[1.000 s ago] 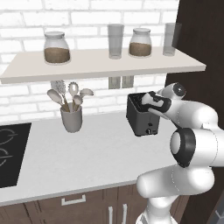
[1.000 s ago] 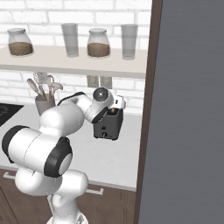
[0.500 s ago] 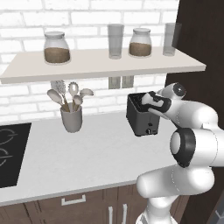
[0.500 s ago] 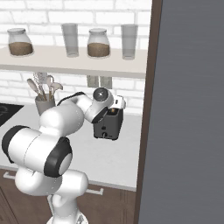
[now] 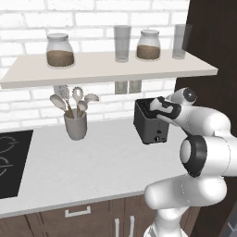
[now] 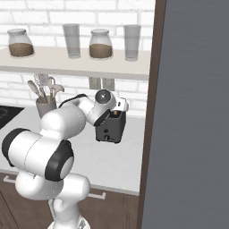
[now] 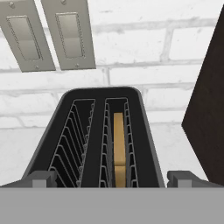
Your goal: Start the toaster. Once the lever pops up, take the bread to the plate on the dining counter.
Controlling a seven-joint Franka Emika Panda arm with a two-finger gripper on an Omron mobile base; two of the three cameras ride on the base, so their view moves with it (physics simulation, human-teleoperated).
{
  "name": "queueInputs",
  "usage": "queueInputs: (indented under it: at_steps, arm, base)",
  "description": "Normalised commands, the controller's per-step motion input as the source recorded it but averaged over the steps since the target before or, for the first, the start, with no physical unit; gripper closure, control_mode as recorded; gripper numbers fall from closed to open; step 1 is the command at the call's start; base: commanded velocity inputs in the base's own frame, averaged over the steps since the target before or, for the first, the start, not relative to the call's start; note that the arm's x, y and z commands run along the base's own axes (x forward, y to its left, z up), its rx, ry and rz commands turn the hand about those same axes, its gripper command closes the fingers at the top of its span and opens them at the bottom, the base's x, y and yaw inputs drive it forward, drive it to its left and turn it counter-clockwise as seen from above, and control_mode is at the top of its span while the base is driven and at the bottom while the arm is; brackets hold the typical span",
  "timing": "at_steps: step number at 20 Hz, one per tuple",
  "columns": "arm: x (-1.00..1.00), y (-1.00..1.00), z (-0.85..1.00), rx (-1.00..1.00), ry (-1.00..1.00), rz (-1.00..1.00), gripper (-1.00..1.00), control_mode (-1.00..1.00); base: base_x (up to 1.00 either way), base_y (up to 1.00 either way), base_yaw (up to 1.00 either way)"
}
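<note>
- Hand view: the two-finger dark-tipped gripper stands with jaws spread wide, one tip at each lower corner, straddling the near end of the small black boxy toaster. Nothing sits between the tips but the toaster top.
- This view looks straight down into two wire-caged slots. The flat tan-brown bread slice stands on edge in the slot to the right as seen from the hand; the other slot has bare wire guides.
- Bread shows as a narrow tan strip, top edge well below the slot rim, a faint seam across it partway along.
- Beyond the toaster from the hand: white brick wall with two pale grey wall light-switch plates, and a dark brown cabinet side to the right.
- Left base view gives what the hand view cannot: the toaster stands on the pale worktop, tiny knobs low on its front, with the gripper over its top right end.
- Farther left of the hand there: a grey utensil cup of pale spoons, then a black hob.
- Above the hand: a cream shelf with two glass jars of brown grains and two clear tumblers.
- Right base view: the white arm hides much of the toaster; a sliver of bread shows at its top, and a tall grey panel stands at the right.
</note>
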Motion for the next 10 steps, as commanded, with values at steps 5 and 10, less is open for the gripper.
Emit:
queueInputs:
  at_steps: [5, 10]
  arm:
    - [0.00, 0.00, 0.00, 0.00, 0.00, 0.00, -1.00, -1.00]
    - [0.00, 0.00, 0.00, 0.00, 0.00, 0.00, -1.00, -1.00]
  base:
    - [0.00, 0.00, 0.00]
    - [0.00, 0.00, 0.00]
